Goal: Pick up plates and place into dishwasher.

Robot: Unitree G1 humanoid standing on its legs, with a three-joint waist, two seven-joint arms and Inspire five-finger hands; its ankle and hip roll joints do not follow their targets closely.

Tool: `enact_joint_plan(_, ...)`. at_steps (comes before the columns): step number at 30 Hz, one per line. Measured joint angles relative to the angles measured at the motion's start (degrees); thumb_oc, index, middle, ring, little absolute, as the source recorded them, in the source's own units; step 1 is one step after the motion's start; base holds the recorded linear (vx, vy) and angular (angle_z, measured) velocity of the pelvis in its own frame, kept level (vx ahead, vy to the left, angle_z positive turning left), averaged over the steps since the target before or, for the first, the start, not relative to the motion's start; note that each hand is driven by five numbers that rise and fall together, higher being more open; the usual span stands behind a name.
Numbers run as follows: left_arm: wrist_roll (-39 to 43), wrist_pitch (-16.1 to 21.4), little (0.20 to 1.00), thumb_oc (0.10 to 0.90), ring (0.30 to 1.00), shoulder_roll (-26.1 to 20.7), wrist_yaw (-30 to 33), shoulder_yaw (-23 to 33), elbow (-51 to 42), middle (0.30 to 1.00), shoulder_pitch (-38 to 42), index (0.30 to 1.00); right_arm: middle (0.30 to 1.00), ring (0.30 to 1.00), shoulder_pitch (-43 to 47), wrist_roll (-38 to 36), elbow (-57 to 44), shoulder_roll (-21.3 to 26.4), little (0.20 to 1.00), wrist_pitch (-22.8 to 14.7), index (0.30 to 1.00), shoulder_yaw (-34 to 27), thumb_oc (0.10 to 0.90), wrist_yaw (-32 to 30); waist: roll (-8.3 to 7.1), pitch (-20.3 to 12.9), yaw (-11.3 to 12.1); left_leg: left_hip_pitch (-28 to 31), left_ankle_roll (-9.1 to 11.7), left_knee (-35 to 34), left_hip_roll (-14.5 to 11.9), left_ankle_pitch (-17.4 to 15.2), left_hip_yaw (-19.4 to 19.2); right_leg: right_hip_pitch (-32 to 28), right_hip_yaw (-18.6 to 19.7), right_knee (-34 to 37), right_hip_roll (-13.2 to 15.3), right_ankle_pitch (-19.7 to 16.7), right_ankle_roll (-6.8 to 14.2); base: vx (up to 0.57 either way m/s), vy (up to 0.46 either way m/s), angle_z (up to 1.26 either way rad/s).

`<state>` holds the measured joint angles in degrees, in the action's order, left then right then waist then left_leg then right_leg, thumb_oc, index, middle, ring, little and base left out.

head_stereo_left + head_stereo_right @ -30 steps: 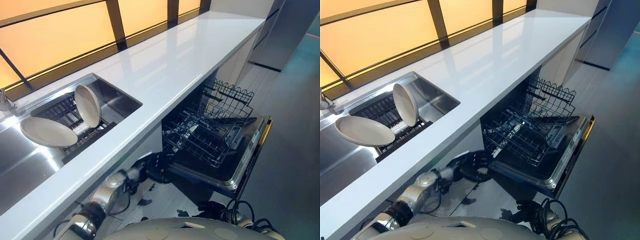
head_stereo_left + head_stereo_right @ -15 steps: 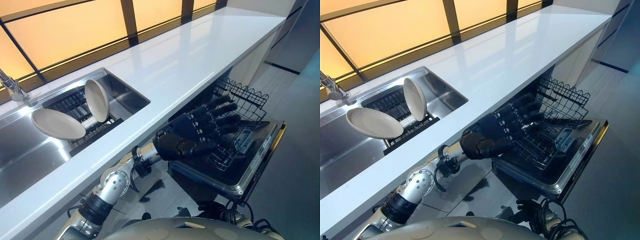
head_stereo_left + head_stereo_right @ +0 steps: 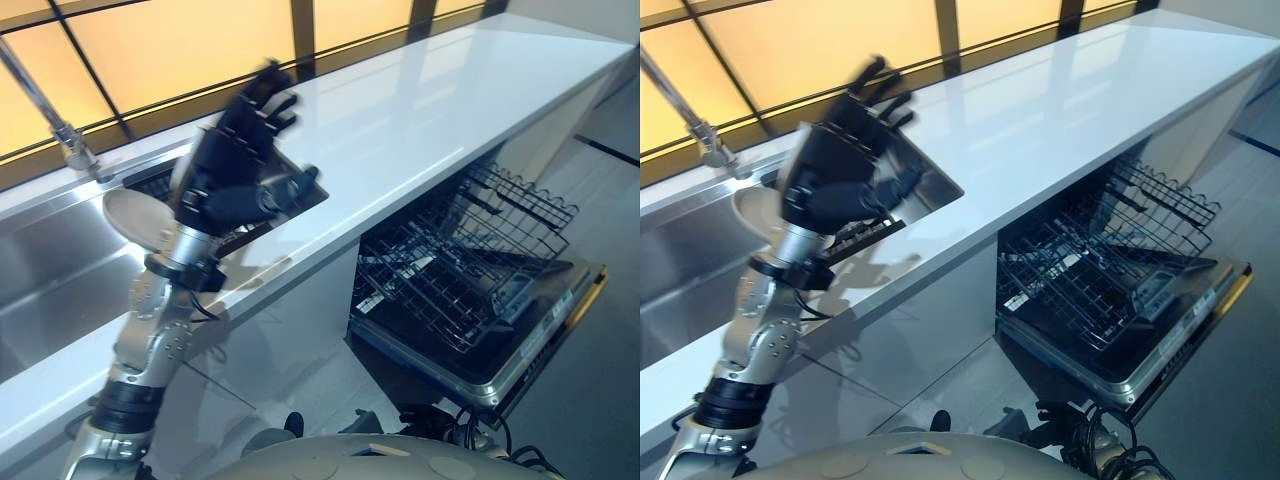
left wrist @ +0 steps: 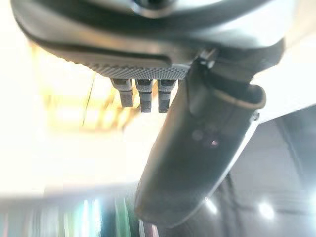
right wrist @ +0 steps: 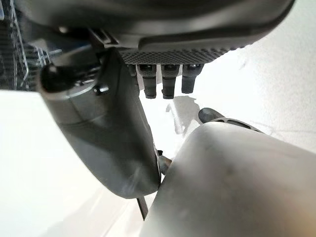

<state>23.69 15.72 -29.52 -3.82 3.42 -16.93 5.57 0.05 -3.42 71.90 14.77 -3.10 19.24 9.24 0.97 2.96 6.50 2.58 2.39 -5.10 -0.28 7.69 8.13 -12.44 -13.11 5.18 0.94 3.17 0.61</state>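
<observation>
We see left arm (image 3: 150, 340): silver-grey jointed segments, black ribbed collars between them, round silver joint cap. Left hand (image 3: 232, 170): matte black, blocky palm, slim segmented fingers. In wrist views: dotted grip texture on black palm edge, thick smooth dark thumb (image 4: 197, 148) with pale seam band.

Worktop (image 3: 420, 110): long, white, glossy.
Sink (image 3: 50, 270): steel, set into the worktop.
Tap (image 3: 60, 130): at the sink's back edge.
Windows (image 3: 170, 40): amber-lit, dark bars.
</observation>
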Motion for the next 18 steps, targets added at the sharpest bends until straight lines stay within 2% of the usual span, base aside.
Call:
enact_joint_plan(4,-22.0,2.0,0.9,0.8,0.9,-7.5,11.3,2.2,1.2,0.9,0.0,0.9,0.9,0.9,0.1,0.0,1.1,-0.2,0.9,0.0,0.9,0.0,0.8,0.0,0.1,0.0,1.1,-0.3,-0.2,-0.2,0.5,0.3,1.0,-0.1,0.1,0.0,0.3,0.2,0.2,0.02,0.033,0.18)
enact_joint_plan(6,-28.5,2.6,0.9,0.8,0.9,-11.8,14.0,2.7,2.5,0.9,0.0,0.9,0.9,0.9,0.2,0.0,1.3,-0.2,0.9,0.0,0.9,-0.2,0.8,0.0,0.16,-0.1,1.2,-0.3,-0.2,-0.2,0.5,0.3,1.0,-0.1,0.1,0.0,0.3,0.2,0.2,0.02,0.031,0.0)
enact_joint_plan(9,-40.9,2.8,0.9,0.8,0.9,-21.7,19.2,4.0,9.4,0.9,0.0,0.9,0.9,0.9,0.1,0.1,1.2,0.2,0.9,0.0,0.9,-0.5,0.8,0.1,0.96,-0.7,1.0,-0.4,-0.2,-0.3,0.4,0.0,0.1,0.0,0.4,0.0,0.6,0.3,0.4,0.02,0.04,-0.04)
enact_joint_plan(15,-51.8,1.9,0.9,0.8,0.9,-32.6,20.0,4.0,18.9,0.9,-1.0,0.9,0.9,0.9,-0.1,0.2,1.0,0.9,0.9,0.2,0.9,-0.7,0.8,0.4,2.16,-1.6,0.6,-0.2,-0.4,-0.3,0.3,0.4,-0.7,0.0,1.1,0.0,0.5,0.1,0.1,0.01,0.025,-0.05)
enact_joint_plan(18,-53.6,2.1,0.9,0.8,0.9,-35.6,18.0,4.0,22.2,0.9,-1.0,0.9,0.9,0.9,0.1,0.4,1.0,1.1,0.9,0.5,0.9,-0.5,0.8,1.2,2.58,-1.9,0.2,-0.2,-0.4,-0.3,0.4,0.4,-0.7,-0.1,1.1,0.0,0.6,0.1,0.1,0.0,0.01,0.0)
